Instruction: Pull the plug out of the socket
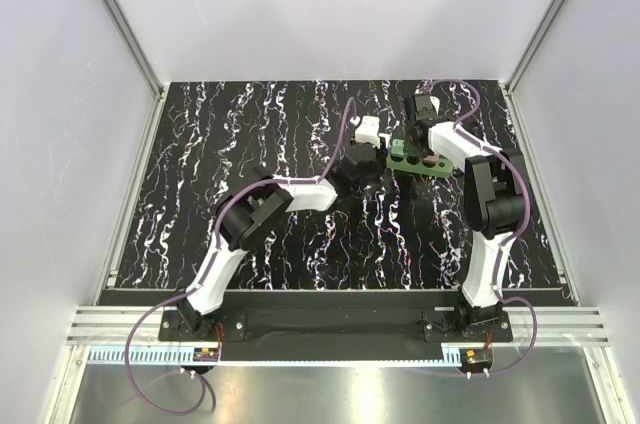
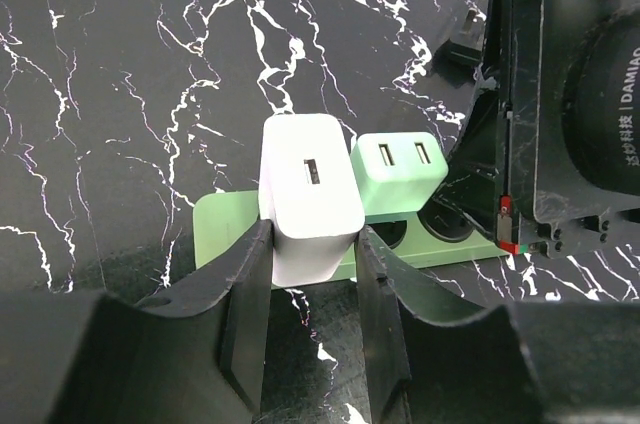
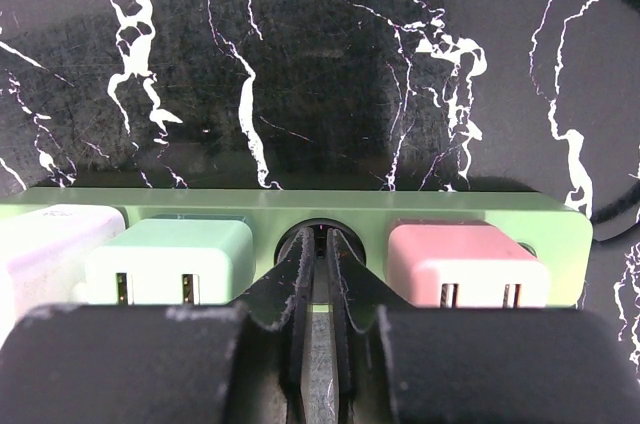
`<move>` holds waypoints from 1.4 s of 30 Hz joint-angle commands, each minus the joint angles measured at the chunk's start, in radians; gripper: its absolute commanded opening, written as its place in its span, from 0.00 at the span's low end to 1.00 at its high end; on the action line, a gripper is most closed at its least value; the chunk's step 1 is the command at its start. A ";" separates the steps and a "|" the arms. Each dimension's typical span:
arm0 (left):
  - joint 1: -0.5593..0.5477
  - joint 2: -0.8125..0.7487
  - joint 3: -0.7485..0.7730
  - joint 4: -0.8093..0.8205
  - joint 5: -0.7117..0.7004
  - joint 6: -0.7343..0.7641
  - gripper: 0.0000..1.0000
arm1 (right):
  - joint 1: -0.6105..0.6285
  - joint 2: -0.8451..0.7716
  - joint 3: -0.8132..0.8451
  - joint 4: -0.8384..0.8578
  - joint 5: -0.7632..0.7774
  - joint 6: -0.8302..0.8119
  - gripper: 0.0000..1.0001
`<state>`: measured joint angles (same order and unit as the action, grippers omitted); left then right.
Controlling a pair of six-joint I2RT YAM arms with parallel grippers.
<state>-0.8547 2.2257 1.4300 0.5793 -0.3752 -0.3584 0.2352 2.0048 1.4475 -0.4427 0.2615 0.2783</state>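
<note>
Left jaws are gripping the white plug (image 2: 308,194) in the socket (image 2: 225,229); right jaws, pressed together, are touching it between green plug (image 3: 170,259) and pink plug (image 3: 465,259).

white plug (image 2: 310,194), green plug (image 2: 398,176) just beside

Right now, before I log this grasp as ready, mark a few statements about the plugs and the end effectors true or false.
1. The left end effector has a finger on each side of the white plug. True.
2. The green power strip carries only two plugs. False: it carries three, the white plug, the mint green plug and the pink plug.
3. The right end effector is wide open. False: its fingers are shut together at the empty socket hole between the mint green plug and the pink plug.
4. The mint green plug stands right beside the white plug. True.
</note>
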 commanded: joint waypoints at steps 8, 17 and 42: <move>0.034 -0.199 0.095 0.263 -0.008 -0.105 0.00 | 0.026 0.077 -0.059 -0.136 -0.082 -0.002 0.12; 0.037 -0.196 0.107 0.323 0.119 0.051 0.00 | 0.029 0.077 -0.059 -0.136 -0.082 -0.004 0.12; 0.055 -0.322 -0.068 0.060 0.124 0.153 0.46 | 0.029 0.078 -0.056 -0.134 -0.085 -0.004 0.13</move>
<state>-0.8085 1.9270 1.3846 0.6956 -0.2642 -0.2005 0.2394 2.0041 1.4464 -0.4435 0.2577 0.2684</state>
